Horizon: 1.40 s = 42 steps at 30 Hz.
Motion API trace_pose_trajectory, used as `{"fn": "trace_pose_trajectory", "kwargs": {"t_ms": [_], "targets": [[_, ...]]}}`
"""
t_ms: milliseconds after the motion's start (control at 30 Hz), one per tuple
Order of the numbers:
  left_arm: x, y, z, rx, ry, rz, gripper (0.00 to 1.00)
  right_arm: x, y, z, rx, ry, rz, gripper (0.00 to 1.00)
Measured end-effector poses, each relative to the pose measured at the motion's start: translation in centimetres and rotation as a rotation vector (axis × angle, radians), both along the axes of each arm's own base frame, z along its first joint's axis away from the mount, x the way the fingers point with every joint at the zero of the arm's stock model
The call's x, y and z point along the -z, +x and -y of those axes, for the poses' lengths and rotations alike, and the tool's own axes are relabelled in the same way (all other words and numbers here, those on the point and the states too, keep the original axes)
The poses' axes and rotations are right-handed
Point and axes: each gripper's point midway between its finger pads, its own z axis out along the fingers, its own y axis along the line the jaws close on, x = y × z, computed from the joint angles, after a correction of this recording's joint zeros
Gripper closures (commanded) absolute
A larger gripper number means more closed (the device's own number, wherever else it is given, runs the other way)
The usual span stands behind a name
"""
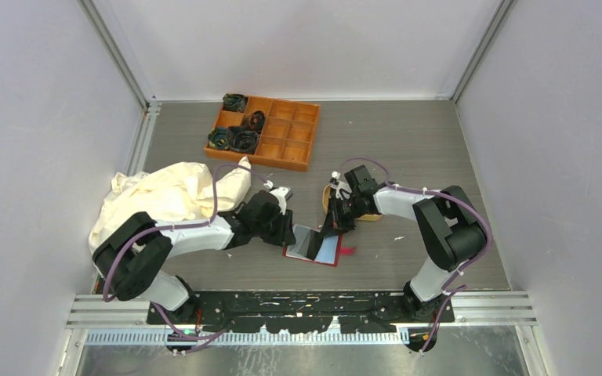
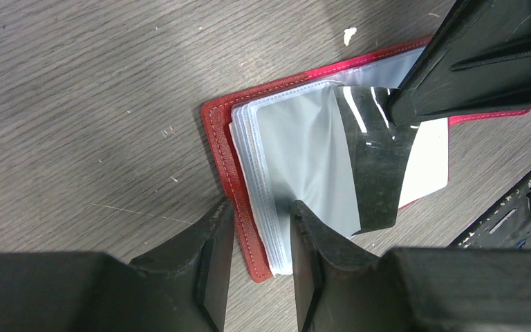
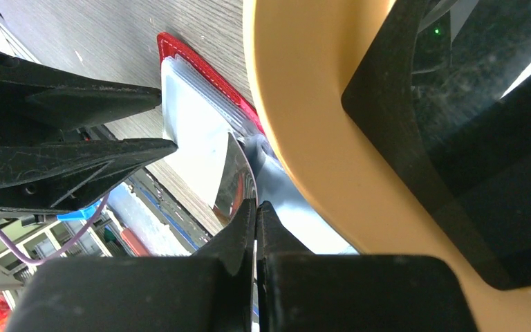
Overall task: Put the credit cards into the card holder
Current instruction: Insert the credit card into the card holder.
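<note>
The red card holder lies open on the table, its clear pockets facing up. My left gripper is part open at the holder's left edge, one finger against the red cover and the other on the pocket stack. My right gripper is shut on a glossy black credit card. This card slants down onto the grey top pocket, and its lower end bends against it. In the right wrist view the card shows almost edge-on. Another dark card lies in the tan tray.
The tan oval tray sits right behind the holder, partly under my right arm. An orange compartment box with dark items stands at the back. A cream cloth is heaped at the left, beside my left arm.
</note>
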Motion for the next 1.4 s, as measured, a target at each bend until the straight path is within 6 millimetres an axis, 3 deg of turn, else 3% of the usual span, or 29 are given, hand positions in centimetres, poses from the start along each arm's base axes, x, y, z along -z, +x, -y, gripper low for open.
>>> {"fn": "trace_pose_trajectory", "kwargs": {"t_ms": [1400], "targets": [[0.04,0.29,0.0,0.012,-0.037,-0.035,0.67,0.27,-0.18,0.92,0.03,-0.023,-0.054,0.99]]}}
